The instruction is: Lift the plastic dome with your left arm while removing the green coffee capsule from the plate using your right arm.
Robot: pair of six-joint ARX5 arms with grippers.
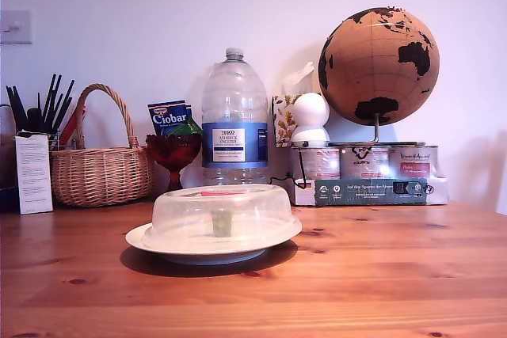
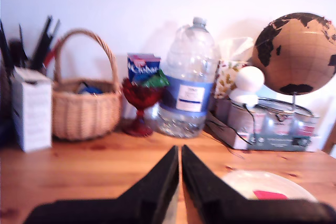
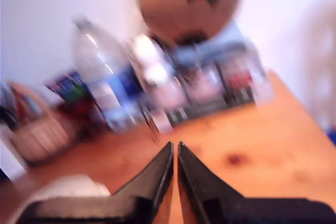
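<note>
The dome sits on the plate, centre of the tabletop, capsule inside. My first end effector and second end effector are nearly closed, empty. Judgement: open the first wide, descend squarely on the red tab at the dome's 12 o'clock, lift vertically.

Dome: frosted translucent plastic, low and wide, flared rim, red tab on top; sits level on the plate, covering the capsule.
Capsule: small, olive-green, seen dimly through the dome wall, near plate centre; pose unclear.
Plate: white, round, shallow; flat on the wooden table, rim showing around the dome.
</note>
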